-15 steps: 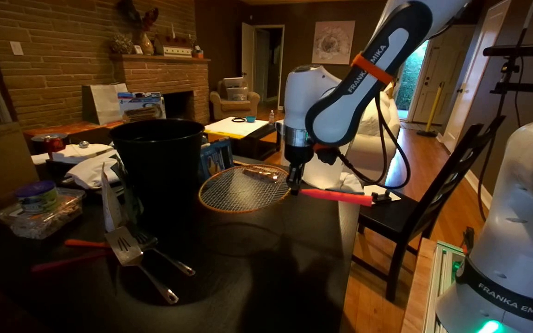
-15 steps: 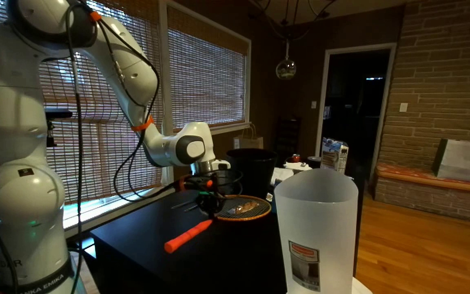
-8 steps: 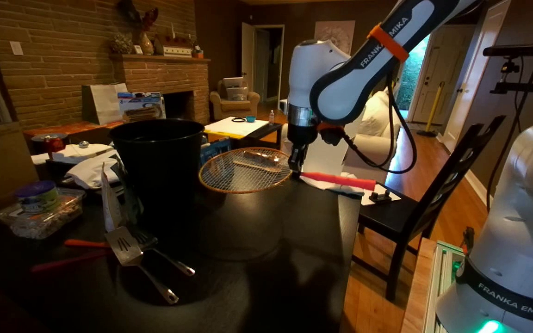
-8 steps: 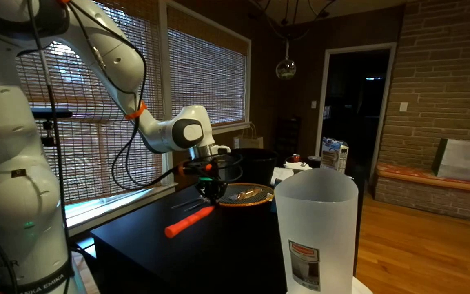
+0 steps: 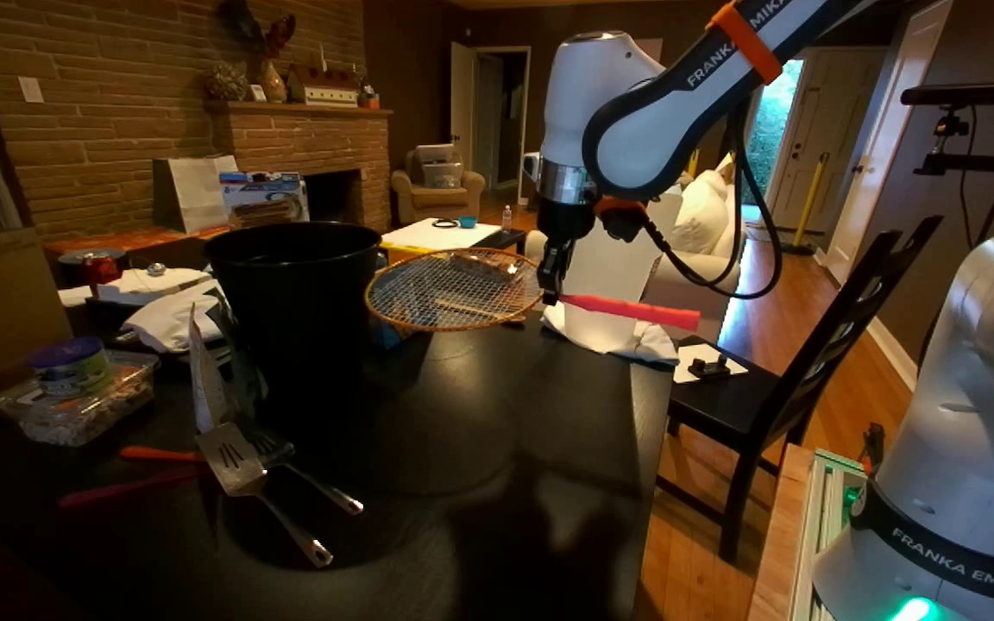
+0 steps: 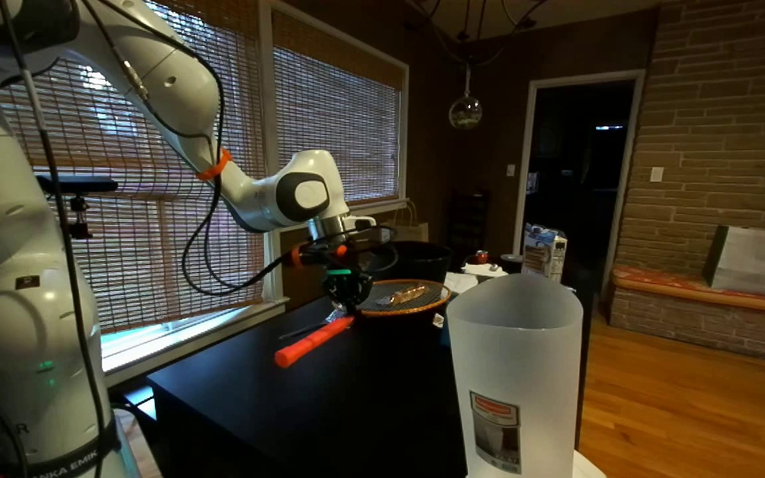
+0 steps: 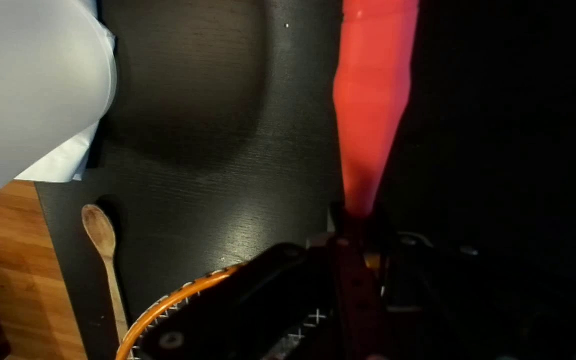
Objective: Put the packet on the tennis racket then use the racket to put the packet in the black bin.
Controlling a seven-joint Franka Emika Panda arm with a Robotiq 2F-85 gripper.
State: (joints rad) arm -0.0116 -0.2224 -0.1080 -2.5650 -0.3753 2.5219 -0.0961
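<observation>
Carrying a shiny brown packet (image 6: 408, 295) on its strings (image 5: 441, 297), a tennis racket (image 5: 467, 293) hangs nearly level beside the black bin (image 5: 290, 302), apparently short of the bin's rim height, the Robotiq gripper (image 5: 551, 297) pinching its red handle (image 5: 635, 311) where it narrows toward the head. A clean drop likely calls for lifting smoothly until the strings clear that rim, holding them flat, then tipping only once the packet is over the bin's mouth. One second earlier, the racket was lower alongside the unmoved bin, the packet likewise aboard.
</observation>
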